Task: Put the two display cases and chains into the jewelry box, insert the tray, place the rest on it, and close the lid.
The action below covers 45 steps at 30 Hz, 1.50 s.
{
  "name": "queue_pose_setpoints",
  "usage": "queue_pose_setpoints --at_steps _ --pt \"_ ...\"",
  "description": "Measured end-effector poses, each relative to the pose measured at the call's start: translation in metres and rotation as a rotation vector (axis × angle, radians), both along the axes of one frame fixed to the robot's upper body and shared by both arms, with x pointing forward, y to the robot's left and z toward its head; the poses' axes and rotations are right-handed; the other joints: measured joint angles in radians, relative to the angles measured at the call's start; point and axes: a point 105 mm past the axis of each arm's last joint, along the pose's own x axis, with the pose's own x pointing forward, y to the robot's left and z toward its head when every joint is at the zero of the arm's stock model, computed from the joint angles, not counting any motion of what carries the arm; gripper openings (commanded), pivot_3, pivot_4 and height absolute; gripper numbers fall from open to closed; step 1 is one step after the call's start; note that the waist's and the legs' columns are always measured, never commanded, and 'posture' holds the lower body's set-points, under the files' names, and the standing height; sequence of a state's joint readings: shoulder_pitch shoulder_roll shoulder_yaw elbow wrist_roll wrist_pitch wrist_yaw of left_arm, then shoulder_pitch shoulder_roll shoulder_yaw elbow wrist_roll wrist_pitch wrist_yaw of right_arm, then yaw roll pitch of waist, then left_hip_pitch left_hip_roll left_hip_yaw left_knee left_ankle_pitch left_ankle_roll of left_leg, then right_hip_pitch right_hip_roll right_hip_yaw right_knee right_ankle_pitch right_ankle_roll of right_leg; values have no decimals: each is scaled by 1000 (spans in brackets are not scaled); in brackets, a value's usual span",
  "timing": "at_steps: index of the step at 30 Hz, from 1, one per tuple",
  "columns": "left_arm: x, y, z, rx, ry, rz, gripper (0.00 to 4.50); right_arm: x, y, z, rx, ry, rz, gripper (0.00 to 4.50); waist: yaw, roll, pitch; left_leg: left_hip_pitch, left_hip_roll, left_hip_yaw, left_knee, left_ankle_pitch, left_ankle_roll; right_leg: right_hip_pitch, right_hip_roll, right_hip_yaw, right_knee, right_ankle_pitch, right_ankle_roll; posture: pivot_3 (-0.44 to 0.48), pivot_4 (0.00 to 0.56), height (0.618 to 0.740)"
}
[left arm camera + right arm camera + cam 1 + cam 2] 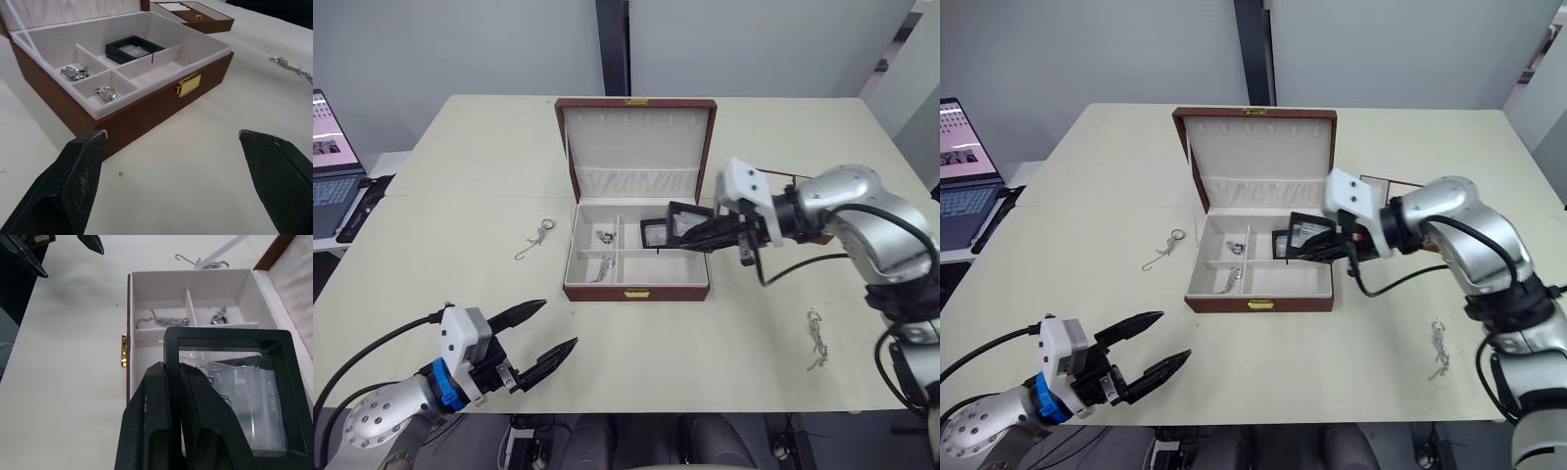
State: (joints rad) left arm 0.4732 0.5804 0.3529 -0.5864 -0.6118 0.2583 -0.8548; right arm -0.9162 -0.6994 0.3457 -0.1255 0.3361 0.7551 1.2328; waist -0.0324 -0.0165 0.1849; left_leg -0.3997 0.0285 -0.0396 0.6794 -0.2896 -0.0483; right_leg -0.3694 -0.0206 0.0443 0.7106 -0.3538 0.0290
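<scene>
Laptop (333, 162) stands at the left edge of the frame, on a lower side table beside the big cream table (460, 157). In the lower left of the frame the left gripper (548, 338) hangs over the near part of the table with its two black fingers spread wide and nothing between them. A little above it, left of the centre, one chain with a ring (535, 238) lies on the bare table, near the left wall of the jewelry box (636, 290) but apart from it. The box sits in the centre of the frame with its lid (635, 137) standing open toward the far side. Its two left compartments each hold a small silver chain (74, 73), and one black display case (133, 49) lies flat in the back compartment. Right of the centre, the right gripper (674, 239) has its fingers pressed together on the rim of a second display case (234, 382), a black frame with a clear window. It holds this case tilted above the right part of the open box. Behind the right arm, the tray (193, 14) lies on the table. In the lower right of the frame another chain (817, 337) lies alone on the table, well apart from the box.
</scene>
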Motion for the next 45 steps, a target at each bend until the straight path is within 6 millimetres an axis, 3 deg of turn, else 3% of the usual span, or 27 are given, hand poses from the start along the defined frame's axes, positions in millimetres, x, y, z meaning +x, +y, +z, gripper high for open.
queue_pose_setpoints --at_steps 4,7,22,30,45 --pt "-4 -4 6 -9 -14 45 4500 -4 30 -11 -24 33 84 10 1 0 0 0 0 -2 0 0 0 0 0 0 0 0 0 0 150 740" --pt "-4 -5 9 -17 -19 73 4500 -4 36 -24 -55 70 95 10 1 0 0 0 0 -1 0 0 0 0 0 0 0 0 0 0 150 740" --pt "0 -9 11 -36 -34 129 4500 2 41 -47 -123 154 63 10 -1 0 0 0 0 -1 0 0 0 0 0 -1 0 0 0 0 150 740" --pt "0 -9 12 -35 -34 127 4500 15 36 -60 -144 172 -6 10 -1 0 0 0 0 -1 0 0 0 -1 0 -1 0 0 0 0 150 740" --pt "-3 -11 10 -33 -28 96 4500 6 40 -58 -143 181 49 10 -1 0 0 0 0 -1 0 0 0 -1 0 -1 0 0 0 0 150 740"
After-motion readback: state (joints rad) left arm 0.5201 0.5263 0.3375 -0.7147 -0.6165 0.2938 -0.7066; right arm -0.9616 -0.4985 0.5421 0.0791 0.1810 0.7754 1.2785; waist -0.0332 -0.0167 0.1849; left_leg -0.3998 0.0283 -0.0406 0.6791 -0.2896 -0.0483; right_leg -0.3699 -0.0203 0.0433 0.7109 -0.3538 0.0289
